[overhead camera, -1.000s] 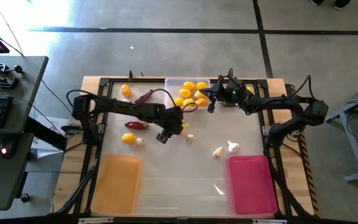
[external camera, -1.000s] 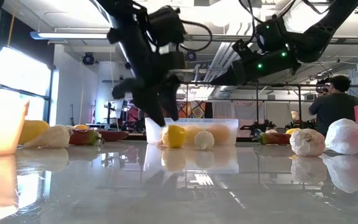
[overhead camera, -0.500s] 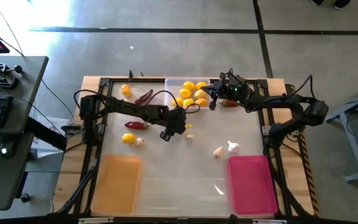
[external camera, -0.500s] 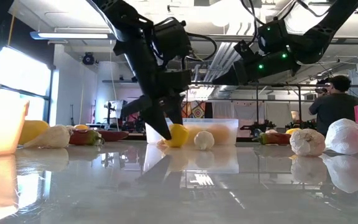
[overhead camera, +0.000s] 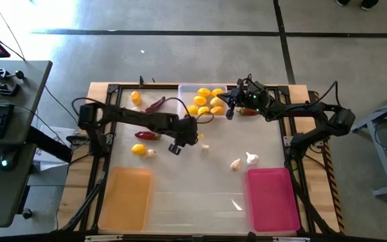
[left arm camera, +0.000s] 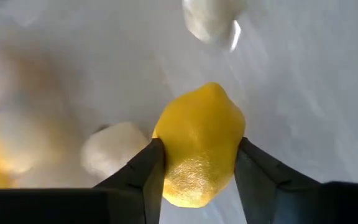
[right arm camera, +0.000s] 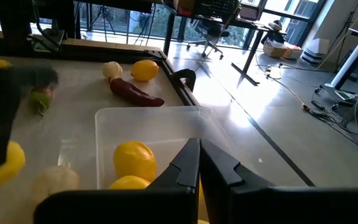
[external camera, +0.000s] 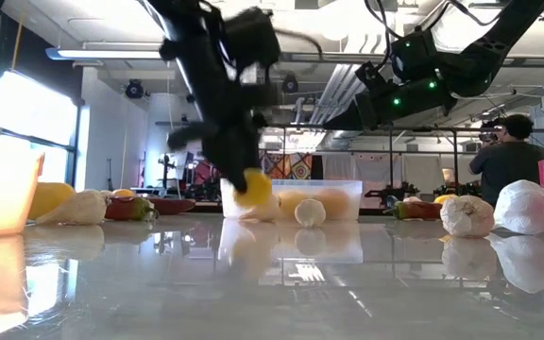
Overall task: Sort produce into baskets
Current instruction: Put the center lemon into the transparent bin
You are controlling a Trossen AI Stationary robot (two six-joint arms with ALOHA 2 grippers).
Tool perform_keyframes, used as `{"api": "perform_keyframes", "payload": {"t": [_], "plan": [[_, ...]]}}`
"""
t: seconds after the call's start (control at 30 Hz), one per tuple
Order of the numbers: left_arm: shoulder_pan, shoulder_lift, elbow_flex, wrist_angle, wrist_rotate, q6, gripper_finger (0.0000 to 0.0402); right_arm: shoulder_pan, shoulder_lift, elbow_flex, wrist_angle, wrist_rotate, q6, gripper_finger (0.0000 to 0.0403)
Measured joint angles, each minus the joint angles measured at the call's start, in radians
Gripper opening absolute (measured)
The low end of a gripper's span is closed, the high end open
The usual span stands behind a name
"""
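My left gripper (overhead camera: 192,139) is at the table's middle, shut on a yellow lemon (left arm camera: 197,146), which also shows in the low view (external camera: 253,187). My right gripper (right arm camera: 199,168) is shut and empty above the clear tray (overhead camera: 188,89), which holds several lemons (overhead camera: 205,101) at the far edge. The orange tray (overhead camera: 125,198) lies at the near left and the pink tray (overhead camera: 272,199) at the near right. Loose on the table are a lemon (overhead camera: 138,150), chilies (overhead camera: 146,135), and garlic bulbs (overhead camera: 251,158). My left gripper pinches the lemon across its middle (left arm camera: 166,155) between its two fingers (left arm camera: 151,171), one on each side. The fingers point steeply down. The lemon sits a little above the table, with its pointed end away from the wrist.
A small garlic bulb (overhead camera: 205,147) lies just beside the held lemon and another (overhead camera: 152,152) by the loose lemon. A chili (overhead camera: 156,104) and a lemon (overhead camera: 136,97) lie at the far left, and a chili (overhead camera: 248,113) lies under the right arm. A person (external camera: 508,151) stands behind the table.
My left gripper has come down with open fingers on either side of the lemon, taken hold of it and raised it a little off the table, moving slightly toward the table's left.
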Motion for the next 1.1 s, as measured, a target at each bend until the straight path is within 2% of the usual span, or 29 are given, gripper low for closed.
{"api": "perform_keyframes", "payload": {"t": [0.2,0.37,0.53,0.63,0.93,1.1], "plan": [[0.053,-0.123,0.002,-0.004,-0.008,-0.089,0.0133,0.000,0.000,0.000,-0.001,0.000,0.021,0.0000],[0.187,-0.158,0.003,0.018,-0.072,-0.244,0.0132,0.001,0.000,0.000,-0.009,0.000,0.048,0.0000],[0.310,-0.103,0.010,0.142,-0.074,-0.289,0.0132,0.001,0.000,0.000,-0.011,-0.001,0.064,0.0000],[0.362,-0.045,0.070,0.143,-0.071,-0.289,0.0131,0.001,0.000,0.000,-0.021,-0.001,0.064,0.0000],[0.447,0.174,0.365,-0.085,-0.070,-0.227,0.0131,0.001,0.000,0.000,-0.029,-0.002,0.048,0.0000],[0.470,0.272,0.467,-0.159,-0.100,-0.189,0.0131,0.001,0.000,0.000,-0.034,-0.002,0.037,0.0000]]}}
